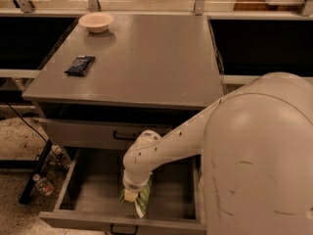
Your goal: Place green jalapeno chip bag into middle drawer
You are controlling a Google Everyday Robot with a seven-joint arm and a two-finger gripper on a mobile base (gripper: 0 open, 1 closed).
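Observation:
The green jalapeno chip bag (143, 199) lies low inside the open middle drawer (93, 192), near its middle front. Only part of the bag shows under my wrist. My gripper (131, 196) reaches down into the drawer right at the bag, at its left side. My white arm comes in from the right and covers the drawer's back right part.
The grey drawer above (83, 132) is closed, with a black handle (123, 136). On the cabinet top (156, 62) lie a small dark-blue packet (79, 65) and a pale bowl (96, 21). A plastic bottle (43, 185) and black cables lie on the floor at the left.

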